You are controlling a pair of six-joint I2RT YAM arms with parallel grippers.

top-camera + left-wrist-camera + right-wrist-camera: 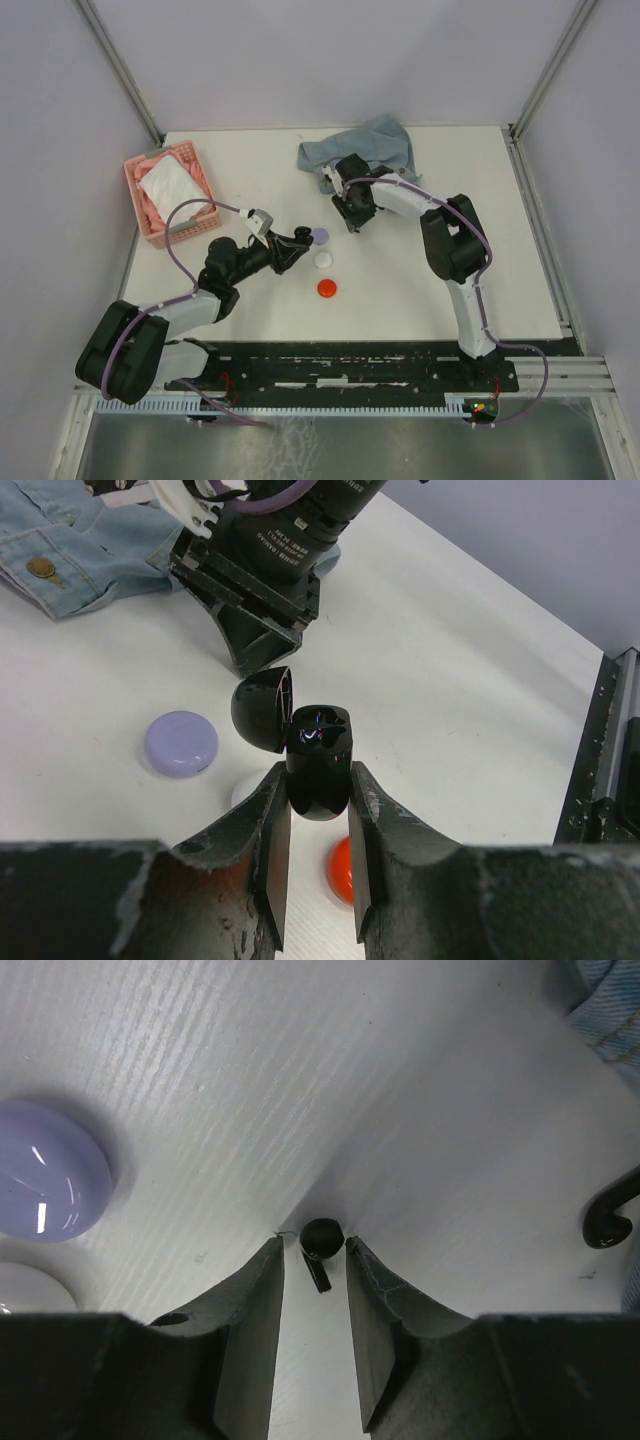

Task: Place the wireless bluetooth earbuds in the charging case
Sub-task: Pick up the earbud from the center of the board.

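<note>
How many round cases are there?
4: the lilac case, white case and red case lie on the table; the open black case sits in the left gripper. Denim may hide more.

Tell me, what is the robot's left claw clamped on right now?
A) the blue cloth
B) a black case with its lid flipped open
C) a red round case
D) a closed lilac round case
B: in the left wrist view the left gripper pinches the black case between its fingers with the lid swung open, while the lilac case and the red case lie ungripped.
</note>
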